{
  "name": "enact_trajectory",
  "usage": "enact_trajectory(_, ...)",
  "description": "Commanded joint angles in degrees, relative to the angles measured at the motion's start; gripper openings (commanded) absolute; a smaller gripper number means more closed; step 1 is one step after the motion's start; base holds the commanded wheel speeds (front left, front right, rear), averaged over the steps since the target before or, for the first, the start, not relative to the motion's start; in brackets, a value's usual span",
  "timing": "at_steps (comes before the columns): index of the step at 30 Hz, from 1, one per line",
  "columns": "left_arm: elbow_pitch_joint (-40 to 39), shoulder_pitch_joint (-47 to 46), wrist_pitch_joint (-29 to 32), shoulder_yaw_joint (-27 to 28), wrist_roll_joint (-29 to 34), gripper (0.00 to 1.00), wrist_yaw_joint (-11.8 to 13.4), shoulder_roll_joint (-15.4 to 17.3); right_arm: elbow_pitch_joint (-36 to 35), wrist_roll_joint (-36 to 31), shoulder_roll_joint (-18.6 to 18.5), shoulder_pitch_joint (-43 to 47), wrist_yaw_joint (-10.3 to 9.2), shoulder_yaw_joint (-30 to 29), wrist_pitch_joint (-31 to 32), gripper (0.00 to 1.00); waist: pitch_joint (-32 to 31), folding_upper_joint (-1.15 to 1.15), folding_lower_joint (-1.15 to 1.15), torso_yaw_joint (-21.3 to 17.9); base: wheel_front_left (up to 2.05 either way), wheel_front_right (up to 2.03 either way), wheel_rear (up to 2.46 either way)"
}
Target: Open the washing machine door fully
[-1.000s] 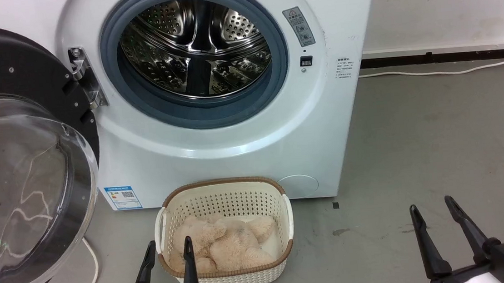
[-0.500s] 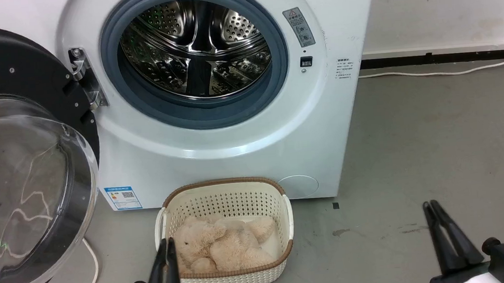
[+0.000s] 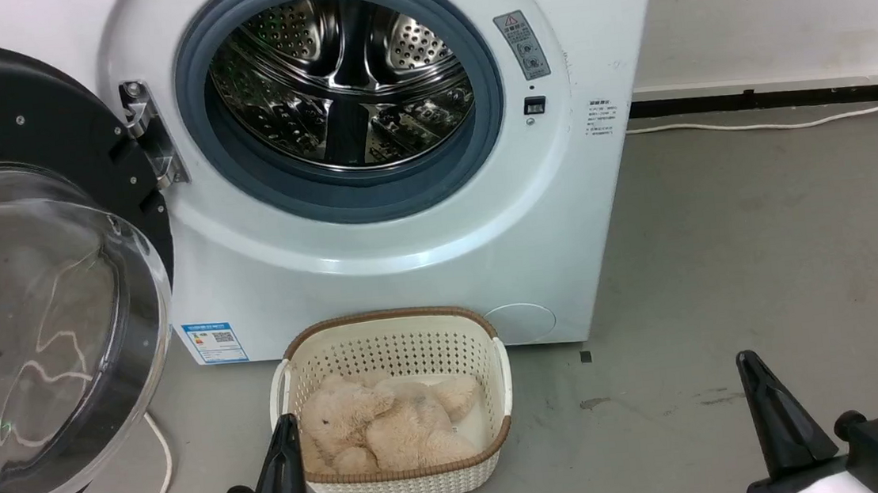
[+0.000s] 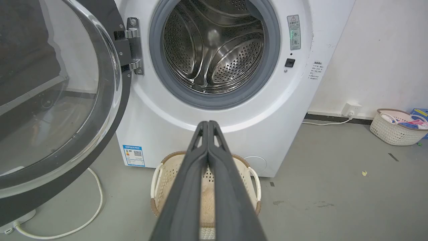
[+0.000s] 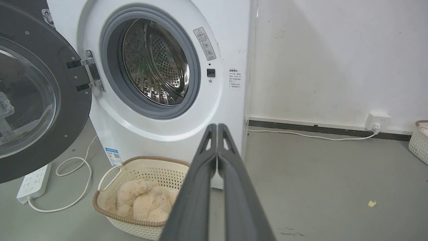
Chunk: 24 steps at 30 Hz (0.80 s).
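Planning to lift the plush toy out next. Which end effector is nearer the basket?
Left. The left end effector is at the front-left corner of the basket, by its rim; the right end effector is well off to the basket's right, over bare floor.

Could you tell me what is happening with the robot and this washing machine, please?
The washing machine door is swung wide open on its hinge, to the left of the washing machine, and the steel drum looks empty. Neither gripper handles anything: the left gripper and the right gripper are both shut, held low, touching nothing. A cream basket holding a plush toy stands before the machine.
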Motion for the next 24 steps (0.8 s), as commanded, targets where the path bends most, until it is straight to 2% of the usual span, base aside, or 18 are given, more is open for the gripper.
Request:
enact_trajectory(1, -0.3, -0.6, 0.4, 0.5, 0.7, 0.0, -0.3, -0.4, -0.2, -0.4, 0.0, -0.5, -0.01, 0.1, 0.4, 0.0, 0.0, 0.0, 0.0, 0.0, 0.0, 0.0, 0.0)
enact_trajectory(24, -0.9, -1.4, 2.9, 2.7, 3.2, 0.0, -1.9, -0.9, -0.6, -1.3, 0.1, -1.4, -0.02, 0.2, 3.0, 0.0, 0.3, 0.0, 0.0, 0.5, 0.0, 0.0, 0.0)
